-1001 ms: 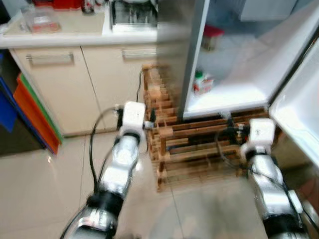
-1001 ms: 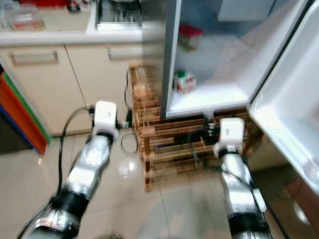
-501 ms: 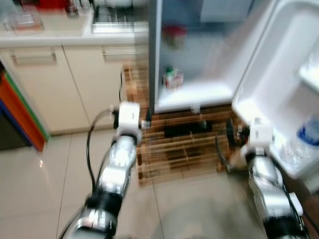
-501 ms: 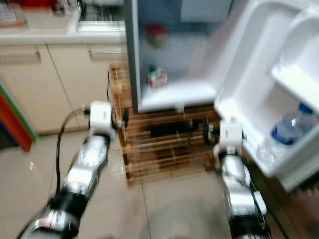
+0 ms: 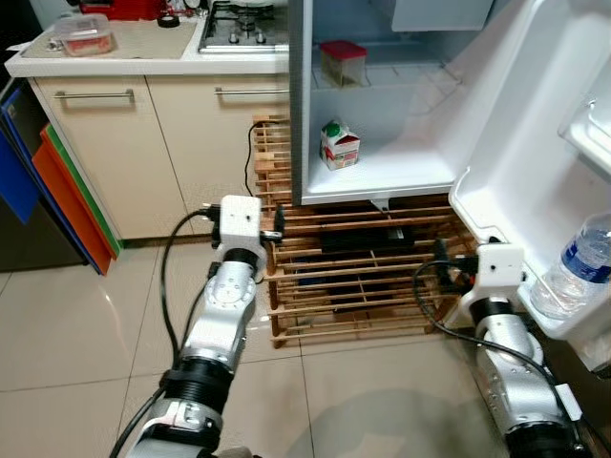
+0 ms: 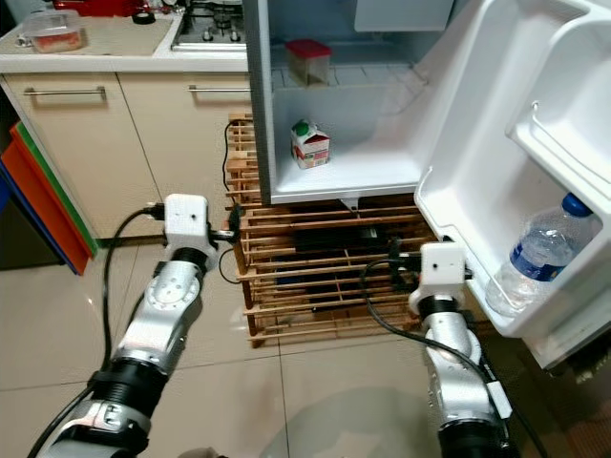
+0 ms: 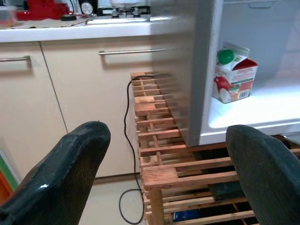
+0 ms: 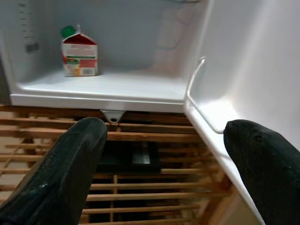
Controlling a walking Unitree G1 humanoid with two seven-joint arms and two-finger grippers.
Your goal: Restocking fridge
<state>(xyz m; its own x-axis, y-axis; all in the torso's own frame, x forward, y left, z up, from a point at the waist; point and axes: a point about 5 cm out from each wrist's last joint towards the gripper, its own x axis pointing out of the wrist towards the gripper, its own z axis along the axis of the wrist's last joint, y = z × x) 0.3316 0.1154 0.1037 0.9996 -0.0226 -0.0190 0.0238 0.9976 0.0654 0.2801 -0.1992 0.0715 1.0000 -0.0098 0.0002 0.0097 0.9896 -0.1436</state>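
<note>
The fridge (image 5: 382, 176) stands open on a wooden pallet (image 5: 363, 277). A red and white carton (image 5: 340, 146) with a green cap sits on its lowest shelf, and a red-lidded tub (image 5: 342, 59) on the shelf above. A water bottle (image 5: 576, 272) stands in the door's lower rack. My left gripper (image 5: 277, 232) hovers low by the pallet's left corner, open and holding nothing, and its wrist view looks at the carton (image 7: 233, 72). My right gripper (image 5: 442, 269) is open and holding nothing in front of the pallet, near the door's lower corner.
The open fridge door (image 5: 535, 124) juts out on the right, close to my right arm. Cream cabinets (image 5: 124, 143) and a counter with a hob (image 5: 239, 24) and a plastic box (image 5: 84, 33) stand on the left. Coloured boards (image 5: 57, 200) lean there. The floor is tiled.
The camera has swung right and steadied, so the door and bottle came into view and the blur is gone. Both arms have moved with the camera.
</note>
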